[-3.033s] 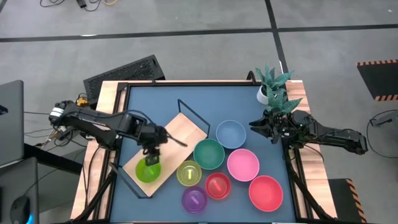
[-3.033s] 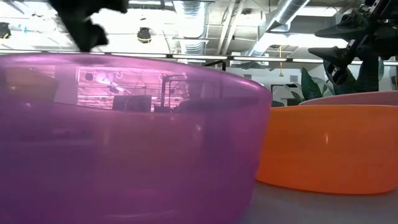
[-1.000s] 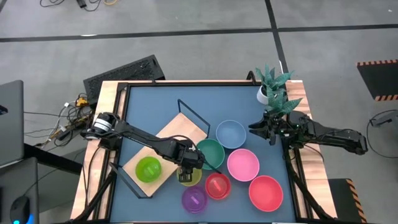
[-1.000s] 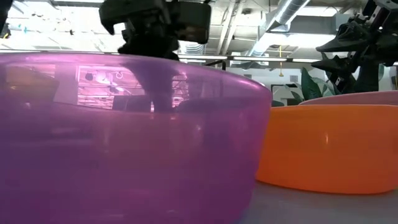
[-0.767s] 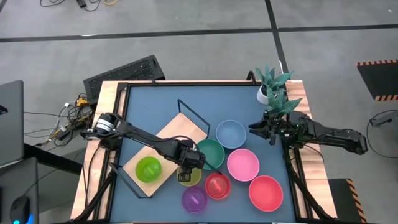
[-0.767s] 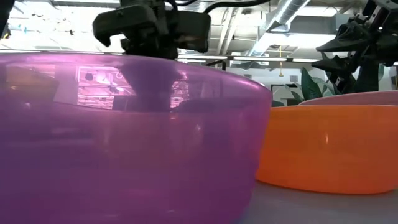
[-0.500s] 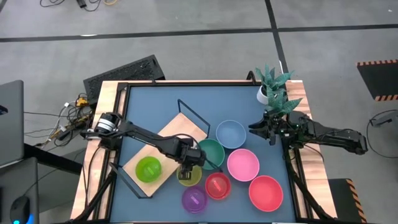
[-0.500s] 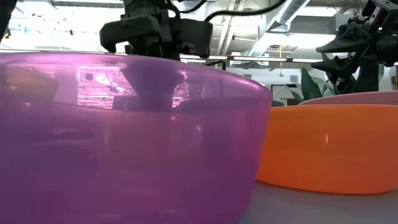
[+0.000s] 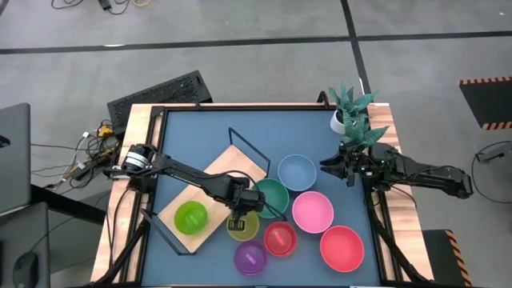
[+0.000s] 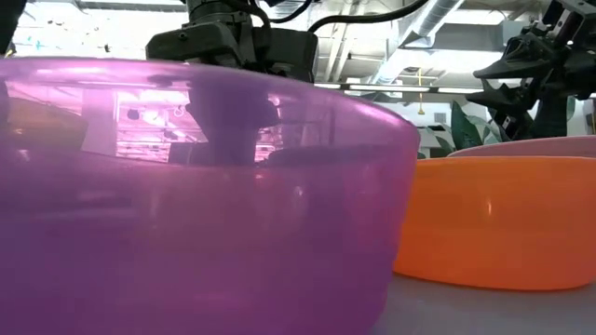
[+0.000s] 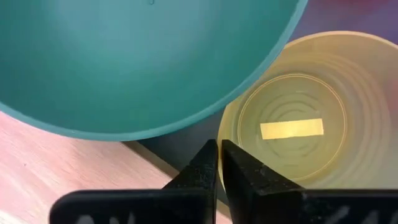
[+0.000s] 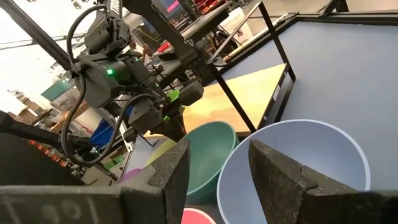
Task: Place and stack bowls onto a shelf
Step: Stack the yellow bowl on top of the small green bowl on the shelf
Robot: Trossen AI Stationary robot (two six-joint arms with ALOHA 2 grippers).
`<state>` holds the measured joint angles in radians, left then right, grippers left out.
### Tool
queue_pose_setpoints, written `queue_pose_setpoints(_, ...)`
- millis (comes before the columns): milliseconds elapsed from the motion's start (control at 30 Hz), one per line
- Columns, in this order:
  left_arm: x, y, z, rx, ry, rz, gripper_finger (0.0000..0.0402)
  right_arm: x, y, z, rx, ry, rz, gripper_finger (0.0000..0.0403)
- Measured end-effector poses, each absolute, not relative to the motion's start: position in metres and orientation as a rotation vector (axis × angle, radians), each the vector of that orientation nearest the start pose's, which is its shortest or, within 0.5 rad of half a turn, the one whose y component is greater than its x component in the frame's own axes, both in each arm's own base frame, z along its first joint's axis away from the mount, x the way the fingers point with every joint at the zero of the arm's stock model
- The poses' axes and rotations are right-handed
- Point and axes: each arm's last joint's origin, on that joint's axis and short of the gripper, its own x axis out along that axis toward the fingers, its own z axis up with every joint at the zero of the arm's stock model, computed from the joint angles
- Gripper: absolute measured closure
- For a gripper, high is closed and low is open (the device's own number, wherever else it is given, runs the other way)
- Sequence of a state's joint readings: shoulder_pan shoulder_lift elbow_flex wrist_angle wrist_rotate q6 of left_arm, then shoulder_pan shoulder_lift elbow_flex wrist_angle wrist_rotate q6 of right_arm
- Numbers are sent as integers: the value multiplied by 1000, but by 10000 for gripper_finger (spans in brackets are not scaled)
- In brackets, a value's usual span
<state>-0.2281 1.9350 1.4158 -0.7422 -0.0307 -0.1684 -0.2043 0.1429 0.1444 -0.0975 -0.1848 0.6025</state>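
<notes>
Near the table's middle, the left gripper (image 9: 241, 218) is clamped on the far rim of the small yellow bowl (image 11: 292, 124), beside the dark green bowl (image 9: 270, 197) and the shelf (image 9: 232, 164). At the right edge, the right gripper (image 9: 332, 164) waits, fingers spread.

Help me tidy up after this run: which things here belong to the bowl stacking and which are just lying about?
Job: shelf; bowls: lime green, yellow, dark green, blue, pink, two red, purple.
Lying about: potted plant, keyboard, laptop.
</notes>
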Motion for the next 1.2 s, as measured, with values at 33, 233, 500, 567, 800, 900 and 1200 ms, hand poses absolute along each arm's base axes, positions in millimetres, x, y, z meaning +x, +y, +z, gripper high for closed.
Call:
queue_pose_setpoints(33,376,-86,189,17,1261,-64,400,98,-15,192,621,85,-47,214)
queue_pose_setpoints(233,376,-84,189,-33,1271,-71,401,98,-15,192,621,85,-47,214)
queue_pose_setpoints(500,377,-84,197,-89,1285,-48,401,98,-15,192,621,85,-47,214)
queue_pose_setpoints(567,379,-84,204,-91,1269,-50,401,98,-15,192,621,86,-47,214)
queue_pose_setpoints(800,382,-83,231,-86,1289,-44,402,98,-15,192,621,86,-47,214)
queue_pose_setpoints(900,381,-81,241,-77,1313,-34,402,98,-15,192,621,85,-47,214)
queue_pose_setpoints(1200,380,-82,265,-104,1327,-36,402,98,-15,192,620,86,-47,214)
